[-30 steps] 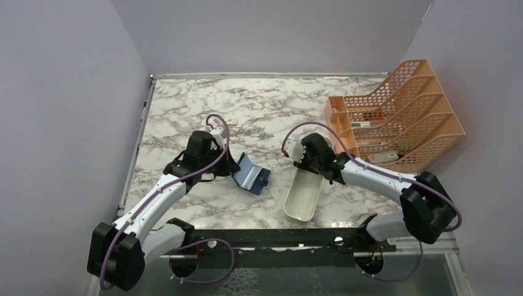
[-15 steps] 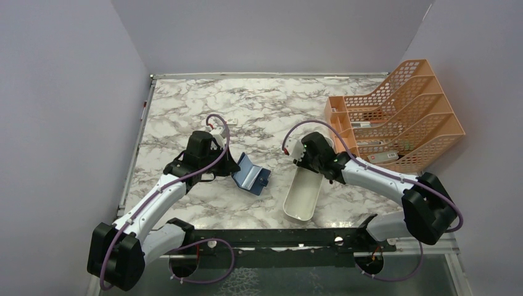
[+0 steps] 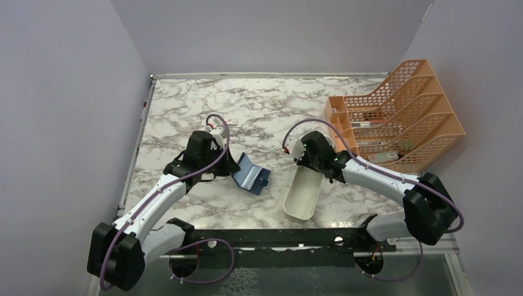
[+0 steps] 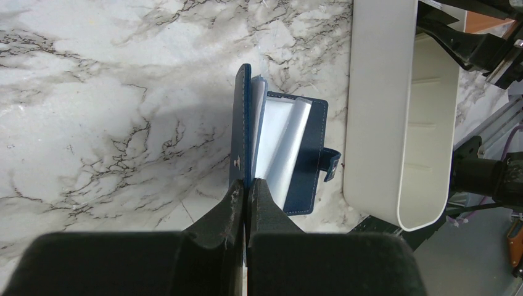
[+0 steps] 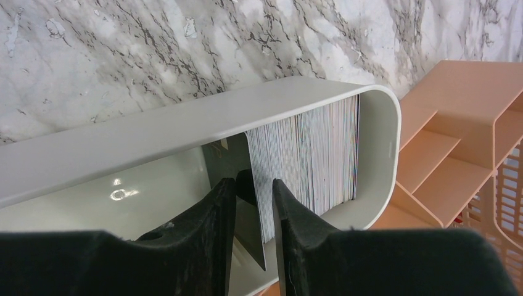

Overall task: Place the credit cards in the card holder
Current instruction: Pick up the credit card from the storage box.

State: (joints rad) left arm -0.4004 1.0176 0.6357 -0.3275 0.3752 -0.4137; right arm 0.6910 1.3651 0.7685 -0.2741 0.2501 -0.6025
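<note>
Straddling the front credit cards [image 5: 308, 160], jaws slightly parted and gripping nothing, the right gripper [image 5: 251, 185] could drag several out; the card holder [image 4: 305, 160] pinched by the left gripper [image 4: 248, 185] might slip.

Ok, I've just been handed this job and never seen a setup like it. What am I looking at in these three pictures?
It is a robot with a left arm and a right arm, bolted at the near edge of a marble table. The wide picture looks down from above and behind them. The other two come from a camera on each wrist, so the black prongs at the bottom are that arm's own fingers.

On the table lie an open blue card holder, a white tray and an orange rack. The left gripper is shut on the holder's raised cover. The right gripper is inside the tray, jaws apart around a dark card at the front of a stack of cards.
</note>
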